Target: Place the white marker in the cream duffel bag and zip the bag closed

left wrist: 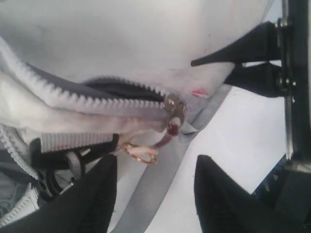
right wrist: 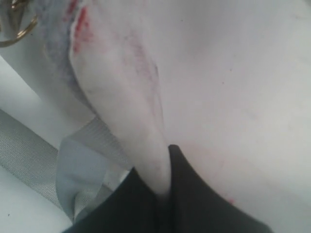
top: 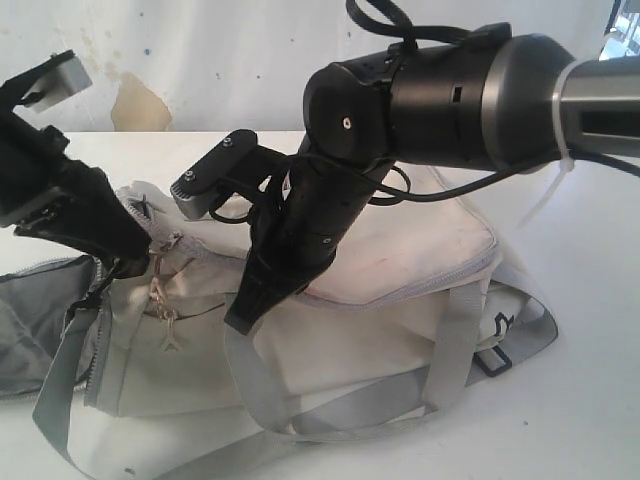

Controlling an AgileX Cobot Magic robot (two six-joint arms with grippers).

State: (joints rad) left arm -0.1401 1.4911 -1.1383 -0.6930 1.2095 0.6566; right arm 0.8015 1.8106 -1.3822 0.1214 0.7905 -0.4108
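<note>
In the exterior view, the bag [top: 400, 250] lies on its side across a white table [top: 580, 400]. It is soft cream cloth, creased and faintly stained. Its left end gapes and shows dark grey lining [top: 30, 320]. We see nothing inside the opening. The marker shows in no view, and we cannot tell whether it is in the bag. Flat grey webbing straps [top: 455, 340] loop round the near side, and a black buckle [top: 495, 358] sits at the right. The left gripper [top: 140, 250] is at the left end of the bag, right by the zip; its state does not show from here. The right gripper [top: 248, 312] reaches down onto the near face of the bag, its black fingers together on the cloth.

In the left wrist view, the zip [left wrist: 97, 99] has pale toothed tape that is parted along most of its visible length, with dark lining in the gap. A metal slider [left wrist: 174, 109] sits where the teeth meet. A thin gold ring [left wrist: 143, 156] hangs from it on a short pull. The left gripper [left wrist: 156, 160] is released. Its two matte black fingers [left wrist: 92, 204] stand apart, with only strap and table between them. The slider lies just past the tips. Small red marks [left wrist: 199, 92] dot the cloth nearby. The right gripper's fingers [left wrist: 243, 48] press on the bag further along.

In the right wrist view, the right gripper [right wrist: 160, 165] is clenched on a raised fold of the bag [right wrist: 233, 87]. The cloth is pinched thin between the pads. The cloth is smooth, with faint pink smears. A ribbed grey strap [right wrist: 73, 179] lies just beside the fold.
</note>
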